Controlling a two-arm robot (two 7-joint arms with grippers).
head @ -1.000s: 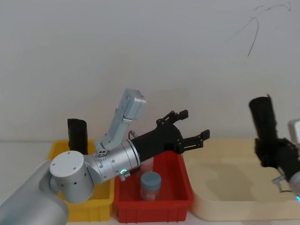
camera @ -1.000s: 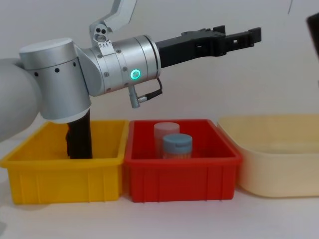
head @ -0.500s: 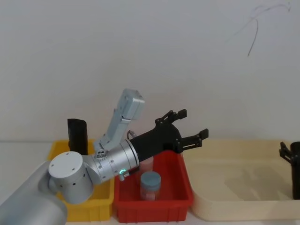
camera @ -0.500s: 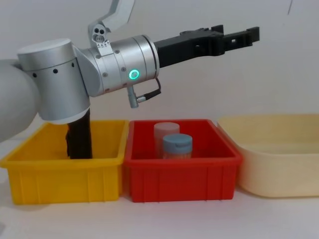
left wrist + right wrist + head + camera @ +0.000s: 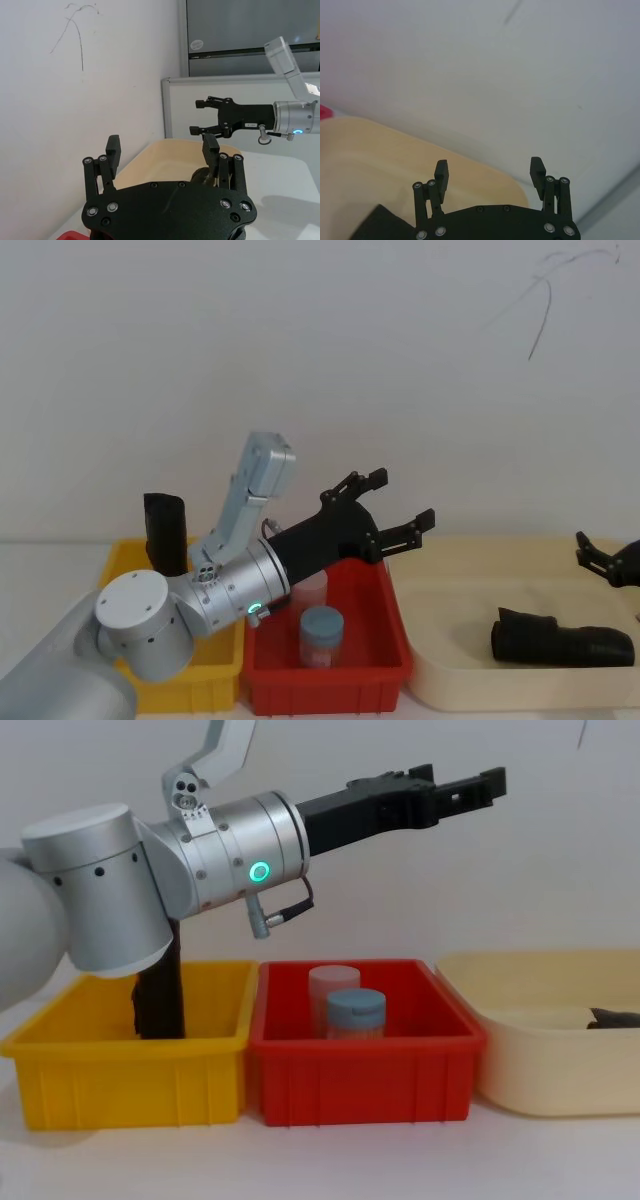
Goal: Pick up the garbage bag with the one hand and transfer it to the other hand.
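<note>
- No text, number or brand can be read anywhere.
- A small white label (image 5: 248, 124) sits on the right gripper (image 5: 196, 117); its print is too small to make out.
- A round pale sticker (image 5: 196, 44) sits on the grey panel (image 5: 240, 25); its marks are too blurred to read.
- A thin dark scribble (image 5: 546, 320) on the wall (image 5: 300, 340) forms no letters.
</note>
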